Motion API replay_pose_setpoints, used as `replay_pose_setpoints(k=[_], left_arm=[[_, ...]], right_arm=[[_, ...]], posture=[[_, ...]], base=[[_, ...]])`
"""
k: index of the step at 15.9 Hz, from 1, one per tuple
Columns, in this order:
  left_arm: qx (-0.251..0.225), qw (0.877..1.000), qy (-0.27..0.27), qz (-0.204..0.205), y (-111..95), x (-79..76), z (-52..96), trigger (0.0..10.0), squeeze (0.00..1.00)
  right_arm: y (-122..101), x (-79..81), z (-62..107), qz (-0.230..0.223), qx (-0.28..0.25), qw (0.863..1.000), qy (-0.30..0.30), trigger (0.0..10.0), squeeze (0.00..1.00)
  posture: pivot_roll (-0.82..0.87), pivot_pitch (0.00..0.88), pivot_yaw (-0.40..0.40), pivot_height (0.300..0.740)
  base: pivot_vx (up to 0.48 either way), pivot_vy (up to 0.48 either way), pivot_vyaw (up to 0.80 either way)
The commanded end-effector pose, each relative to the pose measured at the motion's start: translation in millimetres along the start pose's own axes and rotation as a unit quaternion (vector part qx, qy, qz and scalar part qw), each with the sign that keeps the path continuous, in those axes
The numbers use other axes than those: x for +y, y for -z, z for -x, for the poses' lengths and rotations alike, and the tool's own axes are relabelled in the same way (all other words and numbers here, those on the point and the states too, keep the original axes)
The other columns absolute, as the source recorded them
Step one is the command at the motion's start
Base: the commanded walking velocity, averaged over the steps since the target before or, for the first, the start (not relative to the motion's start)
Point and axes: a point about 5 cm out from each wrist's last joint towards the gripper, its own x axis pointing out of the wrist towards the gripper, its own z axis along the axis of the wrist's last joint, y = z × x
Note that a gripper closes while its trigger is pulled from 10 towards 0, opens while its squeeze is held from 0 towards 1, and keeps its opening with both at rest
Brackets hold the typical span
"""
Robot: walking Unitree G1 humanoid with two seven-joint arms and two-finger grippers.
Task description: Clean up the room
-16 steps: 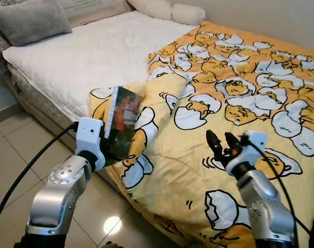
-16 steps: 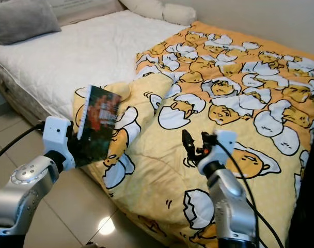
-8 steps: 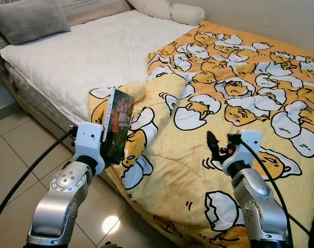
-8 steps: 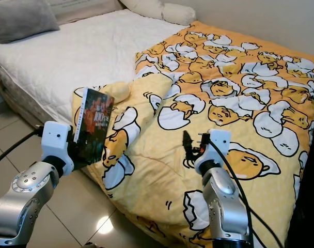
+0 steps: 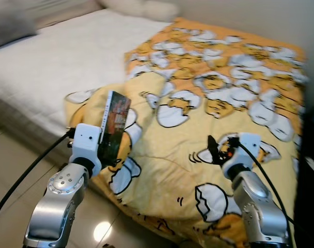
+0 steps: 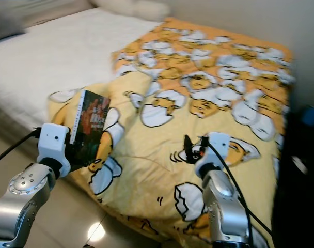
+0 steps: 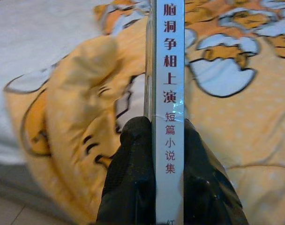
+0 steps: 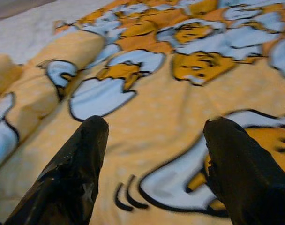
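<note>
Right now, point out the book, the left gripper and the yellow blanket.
book (image 7: 168, 70), left wrist view, on its white spine.
left gripper (image 7: 167, 161), left wrist view, midway between the fingertips clamping the spine.
yellow blanket (image 5: 167, 155), left eye view, on a plain yellow patch.

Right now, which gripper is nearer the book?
Left. The left gripper has its jaws shut on the book, held upright over the blanket edge. The right gripper hovers open above the blanket, well off to the book's right.

Left gripper (image 7: 168, 154) raised, forearm angled upward, jaws clamped tight. Right gripper (image 8: 154, 159) raised level, jaws spread wide, nothing between them.
</note>
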Motion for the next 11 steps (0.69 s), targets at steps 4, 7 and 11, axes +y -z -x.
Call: replay_pose_setpoints(k=[4,7,11], left_arm=[[-0.029,1.000,-0.004,-0.008,-11.6,1.7,2.4,10.0,0.00],[-0.027,1.000,-0.004,-0.007,-11.6,2.3,2.5,10.0,0.00],[-0.021,1.000,0.000,0.000,-11.8,2.5,2.3,10.0,0.00]], right_arm=[[-4.2,3.5,0.5,-0.003,-0.001,1.000,-0.001,10.0,0.00],[-4.5,4.0,0.3,-0.014,0.001,1.000,-0.005,10.0,0.00],[-7.4,5.0,-0.7,-0.014,-0.003,1.000,-0.007,10.0,0.00]], posture=[[-0.06,0.000,-0.029,0.740],[-0.06,0.000,-0.029,0.740],[-0.06,0.000,-0.025,0.740]], base=[[0.000,0.412,-0.80],[0.000,0.414,-0.77],[0.000,0.411,-0.60]])
